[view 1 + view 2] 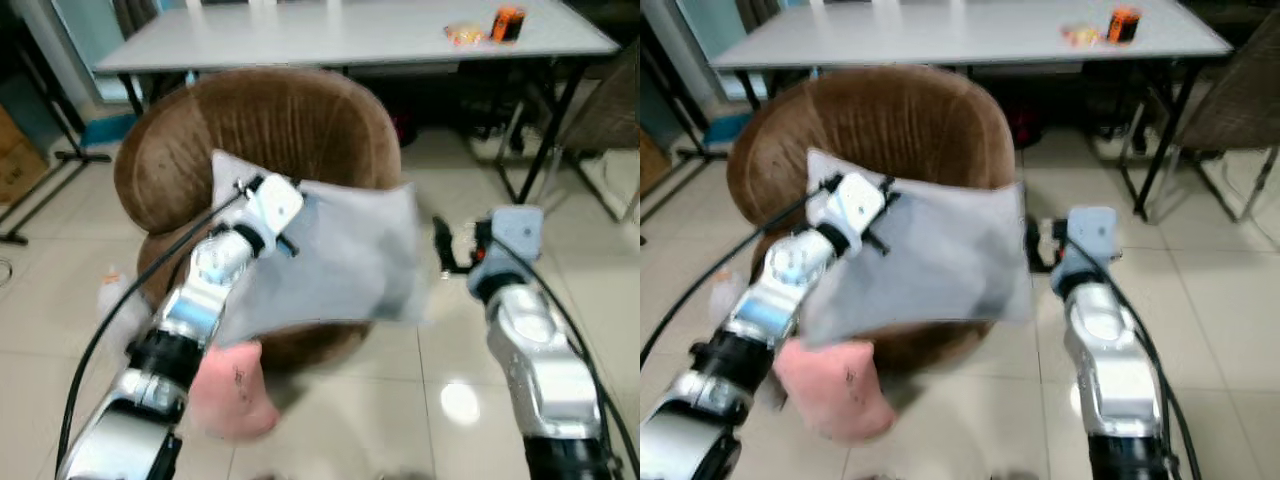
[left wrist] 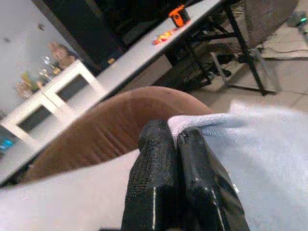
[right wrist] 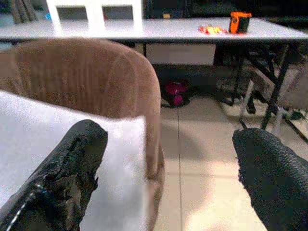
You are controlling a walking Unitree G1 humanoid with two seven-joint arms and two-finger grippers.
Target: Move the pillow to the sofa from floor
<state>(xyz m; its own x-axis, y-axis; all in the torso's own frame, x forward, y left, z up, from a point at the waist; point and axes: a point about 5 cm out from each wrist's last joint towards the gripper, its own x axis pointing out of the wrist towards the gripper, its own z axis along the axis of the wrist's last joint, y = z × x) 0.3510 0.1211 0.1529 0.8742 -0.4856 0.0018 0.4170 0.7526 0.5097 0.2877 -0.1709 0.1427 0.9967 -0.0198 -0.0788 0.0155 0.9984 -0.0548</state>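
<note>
holding the pale grey-blue fabric pillow (image 1: 330,255) up off the floor, my left gripper (image 2: 179,159) has its two black fingers pinched tight on the pillow's upper edge, at about 11 o'clock on the cushion. the pillow hangs in the air in front of the round brown corduroy sofa chair (image 1: 270,120), covering its seat from my head camera. my right gripper (image 3: 168,163) sits just beside the pillow's 3 o'clock edge with its fingers spread wide, holding nothing.

i judge this to be the carry step: the lift is done, the placing is not. next i would push the left arm forward towards 12 o'clock and lower the pillow onto the seat, then let the fingers part. a soft pink object (image 1: 232,392) lies on the tiled floor (image 1: 420,420) at 7 o'clock by the chair's base, and a long grey table (image 1: 350,35) stands behind at 12 o'clock.
</note>
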